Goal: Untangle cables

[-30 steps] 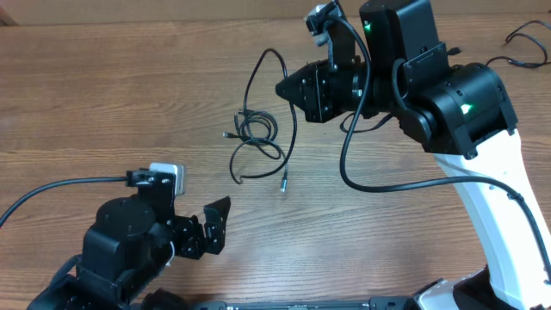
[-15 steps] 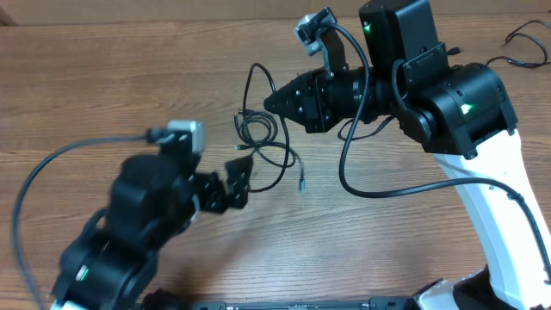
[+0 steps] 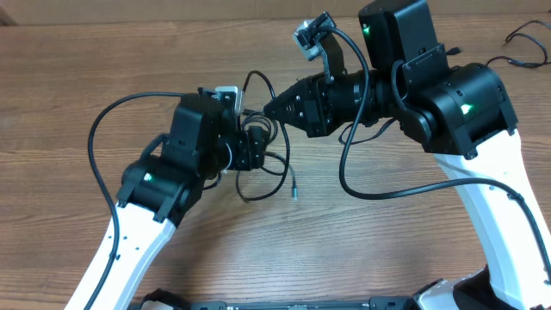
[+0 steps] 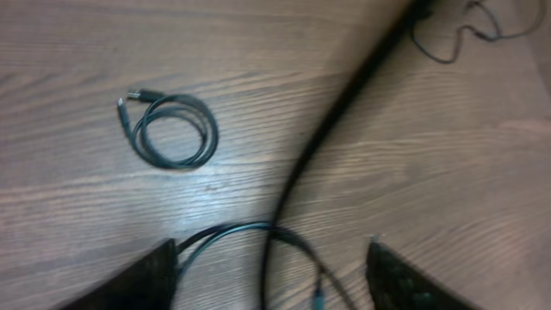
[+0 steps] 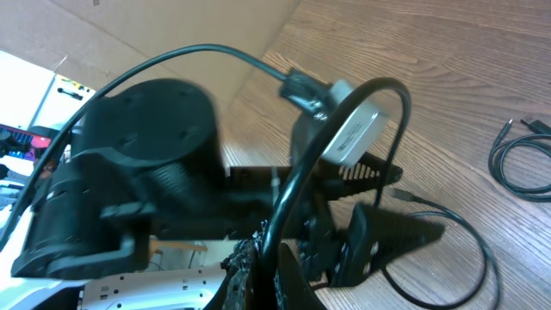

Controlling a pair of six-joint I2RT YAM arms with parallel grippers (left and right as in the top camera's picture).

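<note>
Overhead view, entry: cables (image 3: pixel 272 158) tangled at centre frame; right gripper (image 3: pixel 269 107) clamped on a raised strand, left gripper (image 3: pixel 256 148) gaping astride lower loops, best closed on one loop only, then drawn apart slowly.

A brown wood-grain table (image 3: pixel 60 95) fills the overhead frame (evenly lit, grain running left to right), with a paler tan strip (image 3: pixel 129 7) along the top edge.

Black joint housings (image 3: pixel 448 95), white links (image 3: pixel 491 198), green lights (image 3: pixel 467 108), looping black leads (image 3: pixel 99 142).
</note>
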